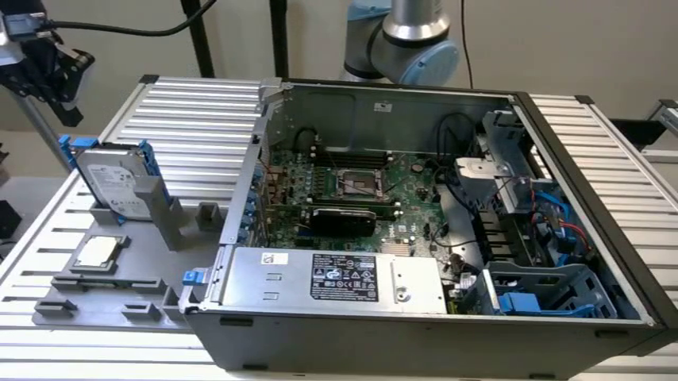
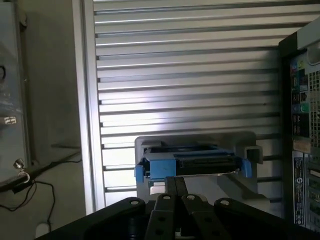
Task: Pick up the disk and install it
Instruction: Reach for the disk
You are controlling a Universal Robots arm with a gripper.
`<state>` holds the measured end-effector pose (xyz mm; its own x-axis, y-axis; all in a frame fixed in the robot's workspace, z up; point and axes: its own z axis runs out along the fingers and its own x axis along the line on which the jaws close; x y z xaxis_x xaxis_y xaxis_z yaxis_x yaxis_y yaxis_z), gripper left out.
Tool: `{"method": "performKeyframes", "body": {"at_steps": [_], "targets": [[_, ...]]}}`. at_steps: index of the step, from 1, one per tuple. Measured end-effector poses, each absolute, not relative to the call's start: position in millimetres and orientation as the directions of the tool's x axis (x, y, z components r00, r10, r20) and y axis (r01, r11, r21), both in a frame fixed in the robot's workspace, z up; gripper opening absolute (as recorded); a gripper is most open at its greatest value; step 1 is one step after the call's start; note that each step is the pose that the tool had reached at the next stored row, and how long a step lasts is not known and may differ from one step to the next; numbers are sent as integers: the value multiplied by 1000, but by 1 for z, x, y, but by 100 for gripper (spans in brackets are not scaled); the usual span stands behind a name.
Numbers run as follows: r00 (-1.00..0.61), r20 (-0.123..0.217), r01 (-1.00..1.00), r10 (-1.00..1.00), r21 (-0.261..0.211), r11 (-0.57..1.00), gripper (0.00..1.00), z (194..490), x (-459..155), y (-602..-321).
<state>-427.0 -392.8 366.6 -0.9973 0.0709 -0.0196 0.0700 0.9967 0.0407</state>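
The disk stands on edge at the exterior view's left, seated in a grey holder on the slatted table, outside the open computer case and well apart from it. Its flat silver-grey face with the white printed label is turned towards the near side and leans back a little. Bright blue carrier rails run up both long edges, their ends poking above the metal body. In my wrist view I see the disk edge-on: a dark narrow edge with the blue bracket clasping both ends, resting in the same grey holder.
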Motion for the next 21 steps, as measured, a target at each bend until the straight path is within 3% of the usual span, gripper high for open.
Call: {"method": "performKeyframes", "body": {"at_steps": [21], "targets": [[-998, -15, 55, 55, 38, 998, 0, 363, -427, -388]]}}
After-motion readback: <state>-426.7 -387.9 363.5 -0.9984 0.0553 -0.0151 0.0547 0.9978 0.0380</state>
